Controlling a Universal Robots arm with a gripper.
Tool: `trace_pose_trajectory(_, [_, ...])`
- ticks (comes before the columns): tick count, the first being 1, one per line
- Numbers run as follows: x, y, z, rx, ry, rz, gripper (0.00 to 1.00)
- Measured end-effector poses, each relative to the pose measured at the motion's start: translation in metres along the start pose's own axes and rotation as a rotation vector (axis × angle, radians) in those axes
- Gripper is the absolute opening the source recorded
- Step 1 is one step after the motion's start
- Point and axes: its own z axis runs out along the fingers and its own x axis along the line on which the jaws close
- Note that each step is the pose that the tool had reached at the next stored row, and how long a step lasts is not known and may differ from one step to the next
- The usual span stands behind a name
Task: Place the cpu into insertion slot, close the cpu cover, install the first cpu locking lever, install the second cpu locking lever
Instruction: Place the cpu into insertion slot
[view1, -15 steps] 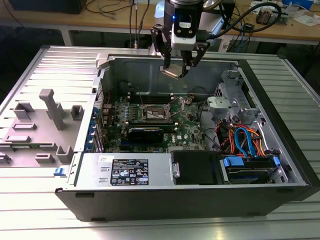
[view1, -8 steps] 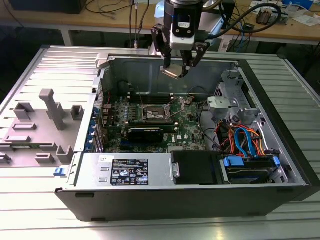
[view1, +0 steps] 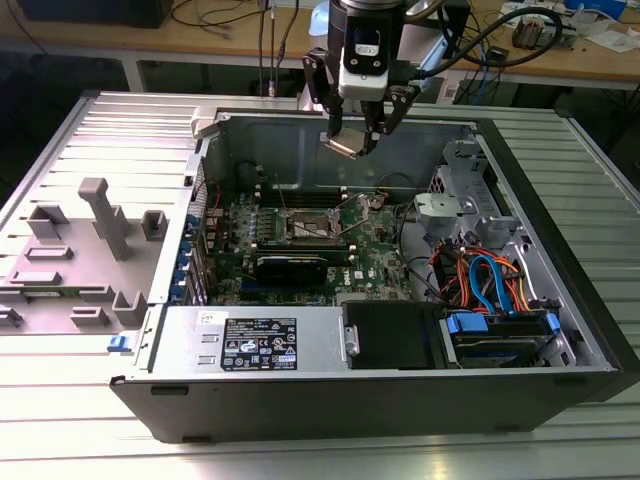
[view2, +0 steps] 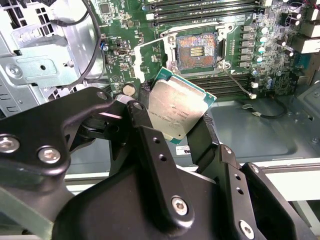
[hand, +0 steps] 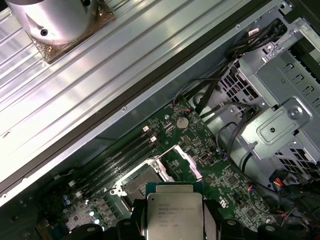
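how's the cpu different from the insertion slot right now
The cpu is held up in the jaws, tilted; the insertion slot lies flat on the motherboard, empty. The cpu's top is plain silvery metal; the slot is a dark recess with a metal rim. Both are square and of like size.

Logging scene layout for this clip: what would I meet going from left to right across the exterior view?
Grey plastic fixture → black label → gripper shut on the cpu → blue cables.
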Motion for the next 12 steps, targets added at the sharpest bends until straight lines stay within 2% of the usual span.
trace_pose_trajectory(12, [0.0, -0.0001, 0.0, -0.0002, -0.001, 0.012, 0.54])
